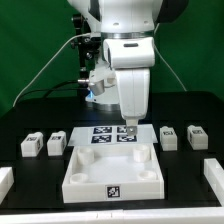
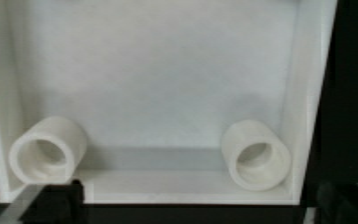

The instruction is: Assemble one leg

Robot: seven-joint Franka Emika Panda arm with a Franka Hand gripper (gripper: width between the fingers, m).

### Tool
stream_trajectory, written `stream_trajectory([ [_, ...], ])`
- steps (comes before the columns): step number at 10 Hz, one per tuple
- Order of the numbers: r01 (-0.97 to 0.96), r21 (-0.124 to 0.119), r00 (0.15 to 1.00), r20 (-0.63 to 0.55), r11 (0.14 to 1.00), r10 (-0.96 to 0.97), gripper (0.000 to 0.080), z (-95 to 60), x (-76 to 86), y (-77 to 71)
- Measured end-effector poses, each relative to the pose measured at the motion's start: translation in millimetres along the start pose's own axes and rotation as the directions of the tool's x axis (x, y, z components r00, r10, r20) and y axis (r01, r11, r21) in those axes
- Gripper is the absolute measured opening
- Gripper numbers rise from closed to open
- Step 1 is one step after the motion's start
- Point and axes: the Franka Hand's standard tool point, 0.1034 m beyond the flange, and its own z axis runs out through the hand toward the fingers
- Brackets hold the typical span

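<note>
Several legs, small white blocks with black-and-white markers, lie on the black table: two at the exterior view's left and two at its right. My gripper hangs over the right side of the wide white tray, in front of the marker board. In the wrist view the gripper is open and empty. Its dark fingers stand wide apart over the tray floor. Two round corner sockets show there. No leg is in the wrist view.
White parts lie at the table's near left and near right edges. A green backdrop stands behind the arm, and cables run at the back.
</note>
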Motion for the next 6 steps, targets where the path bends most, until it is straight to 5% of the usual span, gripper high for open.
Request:
stream_trajectory([
  [3, -0.004, 0.004, 1.0, 0.0, 1.0, 0.004, 0.065, 2.4, -0.5, -1.9],
  [6, -0.002, -0.001, 1.0, -0.016, 1.0, 0.002, 0.065, 42.4, -14.0, -49.3],
])
